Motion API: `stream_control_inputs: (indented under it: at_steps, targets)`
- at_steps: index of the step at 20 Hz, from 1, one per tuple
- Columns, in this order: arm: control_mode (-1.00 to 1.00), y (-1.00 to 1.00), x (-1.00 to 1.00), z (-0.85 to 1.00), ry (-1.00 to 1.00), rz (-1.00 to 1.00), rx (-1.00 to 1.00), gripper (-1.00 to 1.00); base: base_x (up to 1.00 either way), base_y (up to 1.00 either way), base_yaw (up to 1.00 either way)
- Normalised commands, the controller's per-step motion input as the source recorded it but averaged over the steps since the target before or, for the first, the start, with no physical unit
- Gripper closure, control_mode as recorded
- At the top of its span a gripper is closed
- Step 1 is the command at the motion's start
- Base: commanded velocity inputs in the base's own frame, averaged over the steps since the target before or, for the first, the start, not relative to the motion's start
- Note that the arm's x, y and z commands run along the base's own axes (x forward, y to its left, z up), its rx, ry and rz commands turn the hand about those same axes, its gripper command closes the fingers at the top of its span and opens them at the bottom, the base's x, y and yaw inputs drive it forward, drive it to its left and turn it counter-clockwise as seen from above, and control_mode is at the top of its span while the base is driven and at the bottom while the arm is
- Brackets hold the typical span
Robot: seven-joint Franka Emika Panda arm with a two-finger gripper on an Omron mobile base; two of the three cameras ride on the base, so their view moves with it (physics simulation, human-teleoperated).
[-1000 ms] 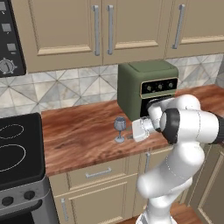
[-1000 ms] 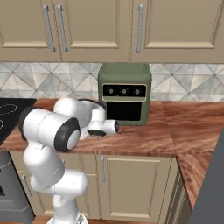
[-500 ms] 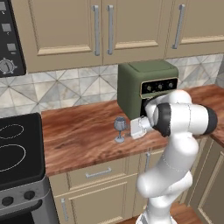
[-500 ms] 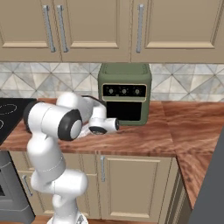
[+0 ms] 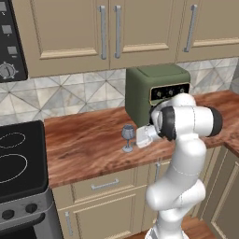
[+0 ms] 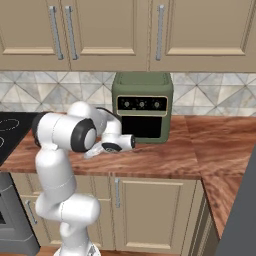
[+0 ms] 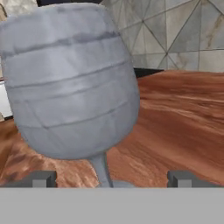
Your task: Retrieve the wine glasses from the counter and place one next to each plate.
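One wine glass (image 5: 128,136) stands upright on the counter (image 5: 84,151), just left of the green toaster oven (image 5: 156,91). It is a translucent blue-grey glass with a round bowl and a thin stem. My gripper (image 5: 138,137) is level with the glass, right beside it on its right, and open. In the hand view the glass (image 7: 70,87) looms very close. Its stem rises between my two fingertips (image 7: 40,179), which stand wide apart and do not touch it. The plates are out of view.
The toaster oven (image 6: 142,107) stands against the tiled backsplash directly behind my hand. A black stove top (image 5: 16,161) adjoins the counter on the left. Beige wall cabinets (image 5: 107,32) hang overhead. Bare wood lies left of the glass.
My hand has slid a little to the left, closer to the glass, and the elbow has swung upward. The glass has not moved, and the jaws have stayed wide.
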Motion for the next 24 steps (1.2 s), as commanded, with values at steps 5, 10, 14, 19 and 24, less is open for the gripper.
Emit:
stream_control_inputs:
  at_steps: [5, 10, 14, 19, 24]
  targets:
    - [-1.0, 0.02, 0.05, -0.25, 0.0, 0.0, 0.0, -1.0, 0.0, 0.0, 0.0]
    - [-1.0, 0.0, 0.0, -0.02, 0.0, 0.0, 0.0, -1.0, 0.0, 0.0, 0.0]
    - [-1.0, 0.0, 0.0, 0.0, 0.0, 0.0, 0.0, -1.0, 0.0, 0.0, 0.0]
    - [-1.0, 0.03, 0.0, 0.05, 0.0, 0.0, 0.0, -1.0, 0.0, 0.0, 0.0]
    - [-1.0, 0.02, 0.0, 0.13, 0.01, 0.0, 0.02, -1.0, 0.0, 0.0, 0.0]
